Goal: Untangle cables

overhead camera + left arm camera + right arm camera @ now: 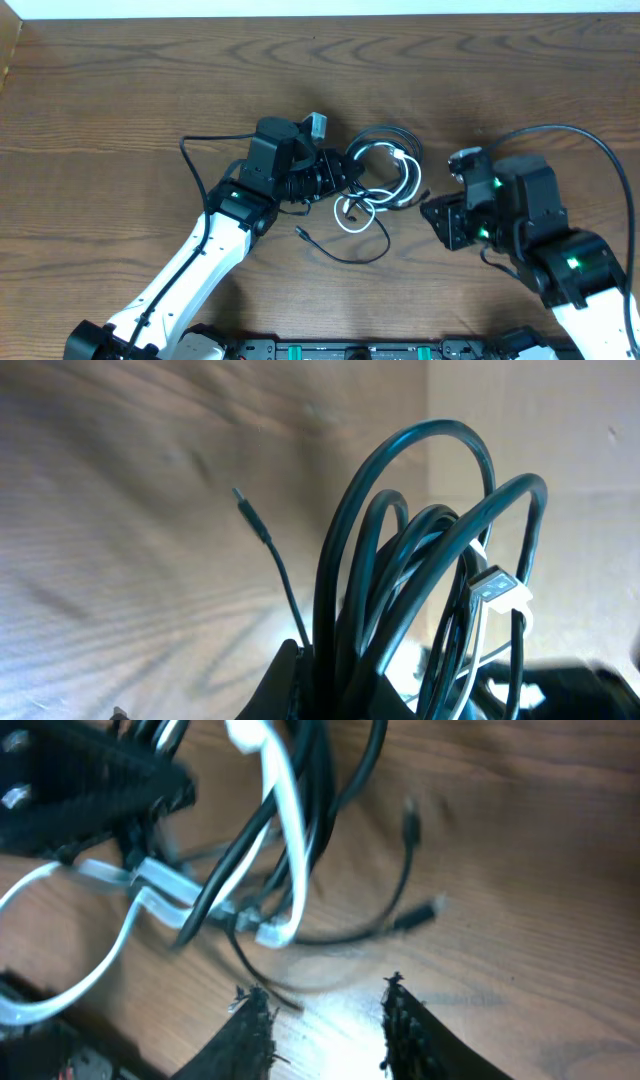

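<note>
The cables [382,172] hang in a tangled bunch above mid-table: black loops [385,140] with a white cable [358,212] wound through them. One black end [345,255] trails toward the front. My left gripper [343,172] is shut on the black loops at the bunch's left side. In the left wrist view the black loops [400,550] rise from the jaws [345,685], with a white plug [497,588] among them. My right gripper [432,212] is open and empty just right of the bunch. In the right wrist view its fingers [325,1005] sit short of the white cable [285,830] and black cables [330,770].
The wooden table [120,90] extends around the bunch. The arms' own thick black wires arc at the left [190,160] and the right [600,150]. A pale wall edge [300,8] runs along the back.
</note>
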Motion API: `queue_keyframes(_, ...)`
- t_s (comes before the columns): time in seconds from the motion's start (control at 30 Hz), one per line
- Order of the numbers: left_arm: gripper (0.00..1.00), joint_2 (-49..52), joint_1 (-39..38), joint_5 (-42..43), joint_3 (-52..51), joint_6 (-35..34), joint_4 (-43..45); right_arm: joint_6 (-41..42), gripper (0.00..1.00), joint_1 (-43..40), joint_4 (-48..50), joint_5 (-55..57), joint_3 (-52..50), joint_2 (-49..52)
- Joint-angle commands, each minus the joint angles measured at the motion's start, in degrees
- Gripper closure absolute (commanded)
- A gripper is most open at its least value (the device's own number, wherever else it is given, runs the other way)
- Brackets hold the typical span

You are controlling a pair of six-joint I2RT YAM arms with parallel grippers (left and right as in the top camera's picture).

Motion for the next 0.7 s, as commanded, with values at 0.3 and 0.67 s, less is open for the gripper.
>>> queue_keyframes(0.3,0.92,-0.33,0.15,7.85,0.48,0.98,0.42,14.14,0.75,0.52,4.55,5.62,0.5,11.52)
queue_keyframes(0.67,0.92,-0.33,0.15,25.53,0.48,3.48,14.84,19.43,0.69,0.35,2.95,17.03,0.5,16.0)
